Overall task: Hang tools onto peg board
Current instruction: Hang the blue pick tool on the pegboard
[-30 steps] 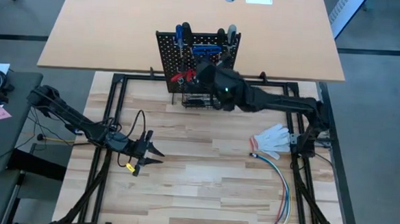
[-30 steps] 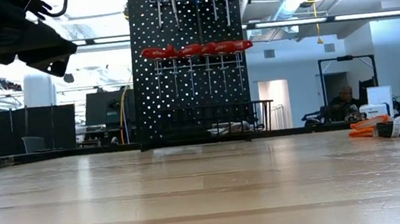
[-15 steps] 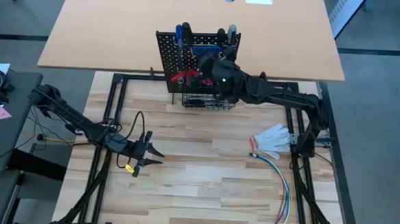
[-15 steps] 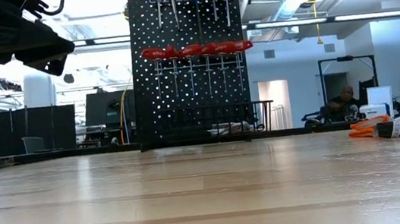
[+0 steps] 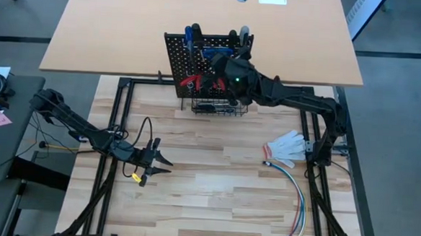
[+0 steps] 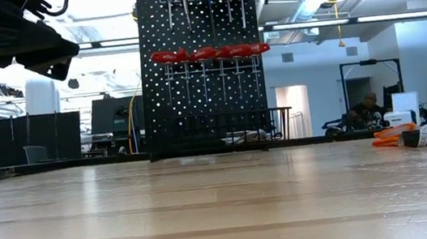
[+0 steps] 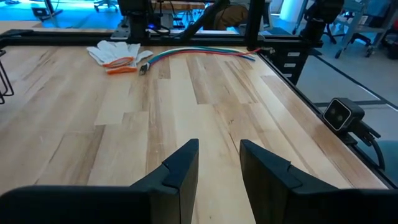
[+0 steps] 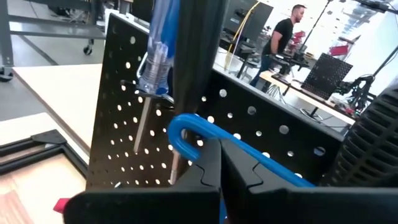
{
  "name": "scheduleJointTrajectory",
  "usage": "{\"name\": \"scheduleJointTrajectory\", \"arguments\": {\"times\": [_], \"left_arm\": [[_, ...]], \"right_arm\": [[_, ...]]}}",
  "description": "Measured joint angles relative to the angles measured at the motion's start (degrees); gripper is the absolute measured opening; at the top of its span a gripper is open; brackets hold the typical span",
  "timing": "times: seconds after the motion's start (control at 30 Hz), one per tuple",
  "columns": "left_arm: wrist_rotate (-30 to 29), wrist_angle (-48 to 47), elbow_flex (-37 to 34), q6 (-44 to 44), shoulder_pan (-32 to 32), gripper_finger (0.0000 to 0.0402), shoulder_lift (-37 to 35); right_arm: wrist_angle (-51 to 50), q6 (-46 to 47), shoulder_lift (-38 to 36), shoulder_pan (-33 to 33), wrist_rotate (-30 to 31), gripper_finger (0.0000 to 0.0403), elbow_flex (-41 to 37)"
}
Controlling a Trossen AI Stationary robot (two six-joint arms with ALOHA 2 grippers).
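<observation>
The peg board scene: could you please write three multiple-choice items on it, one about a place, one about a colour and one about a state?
1. Where is the right gripper?
A. At the top of the peg board
B. Over the white glove
C. Beside the coloured wires

2. What colour are the handles in the row across the board?
A. Yellow
B. Red
C. Green

3. How are the left gripper's fingers?
A. Shut on a screwdriver
B. Shut on the glove
C. Open and empty

Answers:
1 A: the high view shows the right arm stretched to the board's top edge.
2 B: the low view shows them red.
3 C: the left wrist view shows a gap between them, with bare table behind.
</observation>
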Motion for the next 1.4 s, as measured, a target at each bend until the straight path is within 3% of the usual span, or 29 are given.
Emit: {"name": "scheduleJointTrajectory", "arguments": {"times": [0.9,1.17,1.33,1.4], "left_arm": [[0.1,0.0,0.0,-0.5,0.0,0.0111,0.0],[0.2,0.0,0.0,-0.5,0.0,0.0111,0.0],[0.2,0.0,0.0,-0.5,-0.7,0.0111,0.0],[0.2,0.4,0.0,-0.5,-0.7,0.0111,0.0]], "right_arm": [[1.8,-3.9,-0.1,1.6,0.6,0.0003,0.0],[-3.8,-17.8,-0.1,7.0,0.6,0.0003,0.0],[-6.3,-18.8,0.6,6.8,9.7,0.0003,0.0],[-6.2,-19.2,0.6,6.0,10.1,0.0003,0.0]]}}
